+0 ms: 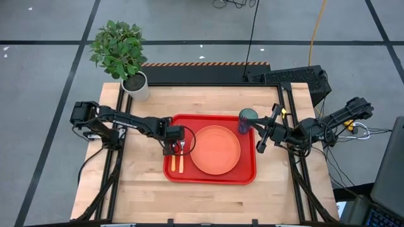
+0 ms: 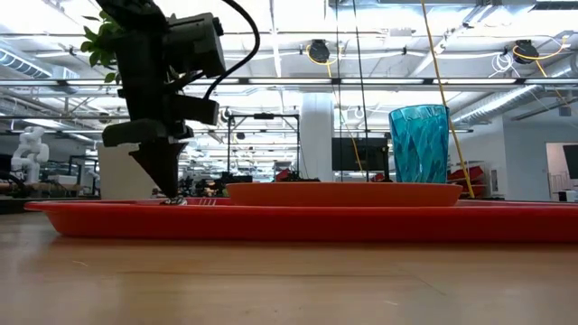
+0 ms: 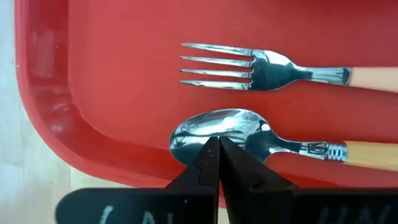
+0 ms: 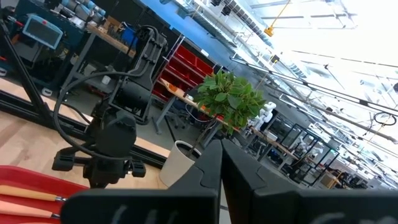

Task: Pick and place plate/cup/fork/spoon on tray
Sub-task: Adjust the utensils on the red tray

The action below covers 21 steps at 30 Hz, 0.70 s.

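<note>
Two arms, both matte black, built of slim tubular links joined by blocky joint housings. Left arm (image 1: 126,123): white lettering on a link near its base, black cable looped alongside. Left hand (image 1: 173,149): boxy black camera housing above two flat fingers (image 3: 208,165) that taper to sharp wedge tips; pale, blurred markings on the black bar at their root. Right arm (image 1: 328,123): black cables bundled and looped at its base joints, small yellow fitting near the wrist. Right hand (image 1: 260,146): same tapered black wedge fingers (image 4: 208,171), same faint pale lettering on the cross bar.
</note>
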Motion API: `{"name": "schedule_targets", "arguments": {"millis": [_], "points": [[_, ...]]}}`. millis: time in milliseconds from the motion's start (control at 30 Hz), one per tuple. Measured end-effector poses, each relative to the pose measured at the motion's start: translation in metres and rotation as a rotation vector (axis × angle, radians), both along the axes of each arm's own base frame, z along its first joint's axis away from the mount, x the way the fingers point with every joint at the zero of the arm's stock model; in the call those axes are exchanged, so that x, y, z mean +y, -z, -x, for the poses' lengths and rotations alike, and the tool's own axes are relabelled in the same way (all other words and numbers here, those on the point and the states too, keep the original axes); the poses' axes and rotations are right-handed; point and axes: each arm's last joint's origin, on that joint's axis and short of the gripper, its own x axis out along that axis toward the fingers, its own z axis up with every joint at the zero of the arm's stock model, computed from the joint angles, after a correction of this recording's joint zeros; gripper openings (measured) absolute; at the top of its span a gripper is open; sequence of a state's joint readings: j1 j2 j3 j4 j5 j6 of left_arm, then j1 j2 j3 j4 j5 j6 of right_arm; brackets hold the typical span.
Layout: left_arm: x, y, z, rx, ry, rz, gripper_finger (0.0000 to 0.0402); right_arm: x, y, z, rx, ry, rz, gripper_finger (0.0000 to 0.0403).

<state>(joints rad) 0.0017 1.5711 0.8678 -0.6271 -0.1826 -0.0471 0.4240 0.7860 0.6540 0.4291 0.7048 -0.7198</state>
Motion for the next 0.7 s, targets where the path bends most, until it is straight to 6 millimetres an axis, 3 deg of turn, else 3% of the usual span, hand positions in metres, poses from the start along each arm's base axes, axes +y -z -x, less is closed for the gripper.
{"name": "schedule_targets", "arguments": {"millis": [300,533,700], "points": [[0.000,0.000,0.000,-0.003,-0.002,0.000,0.0002,0.000,0.000,0.000,0.000,0.000,0.000,0.0000],[0.005,0.021,-0.007,0.051,0.000,-0.010,0.0002,0.000,0.000,0.000,0.003,0.000,0.001,0.0000],[0.005,0.023,-0.011,0.041,0.003,-0.015,0.0002,-0.002,0.000,-0.001,0.002,0.011,0.000,0.0000]]}}
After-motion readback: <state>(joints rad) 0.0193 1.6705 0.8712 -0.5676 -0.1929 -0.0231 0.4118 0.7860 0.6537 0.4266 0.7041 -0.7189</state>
